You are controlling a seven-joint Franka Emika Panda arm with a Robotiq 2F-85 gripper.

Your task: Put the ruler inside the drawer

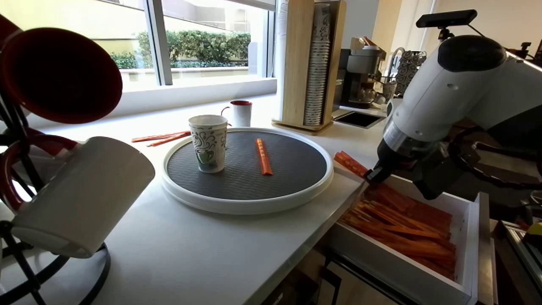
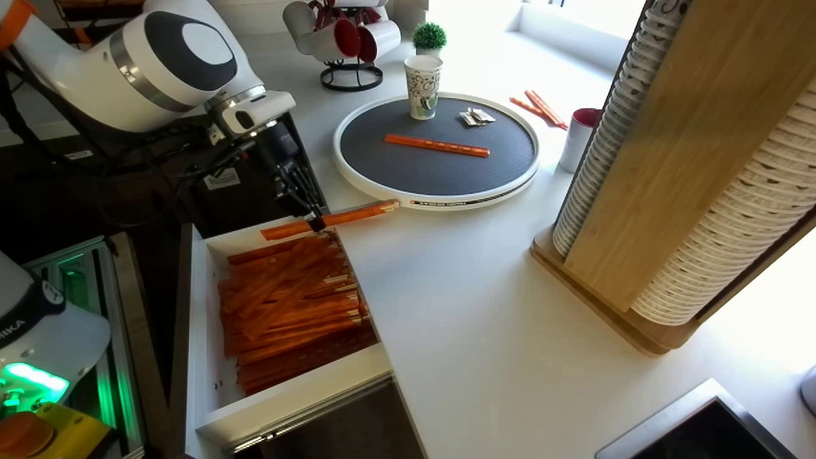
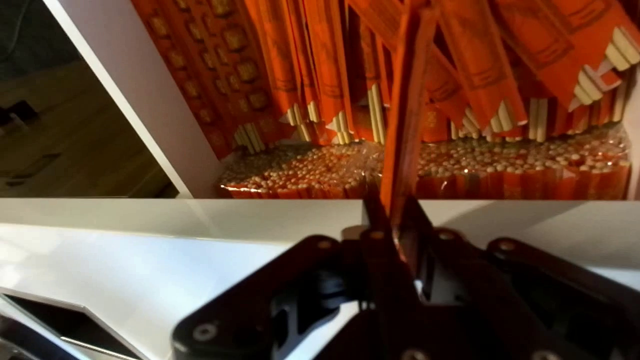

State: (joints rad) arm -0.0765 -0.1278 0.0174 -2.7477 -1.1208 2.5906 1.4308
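Observation:
The ruler, a long flat orange-red strip, shows in both exterior views (image 1: 349,162) (image 2: 362,213) and upright in the wrist view (image 3: 406,100). My gripper (image 1: 372,174) (image 2: 314,221) (image 3: 392,207) is shut on it near its middle. One end of the ruler reaches over the counter beside the round tray's rim; the other end hangs over the open drawer. The white drawer (image 1: 465,241) (image 2: 205,357) (image 3: 125,65) is pulled open below the counter edge. It holds many orange paper-wrapped chopsticks. The part of the ruler between the fingers is hidden.
A round tray (image 1: 241,206) (image 2: 357,175) bears a paper cup (image 1: 209,146) (image 2: 422,89) and an orange stick (image 1: 263,156) (image 2: 437,145). A mug (image 1: 241,114) (image 2: 579,143), more orange sticks (image 1: 169,138) (image 2: 545,109) and a wooden cup stand (image 1: 296,63) (image 2: 676,153) stand or lie on the counter.

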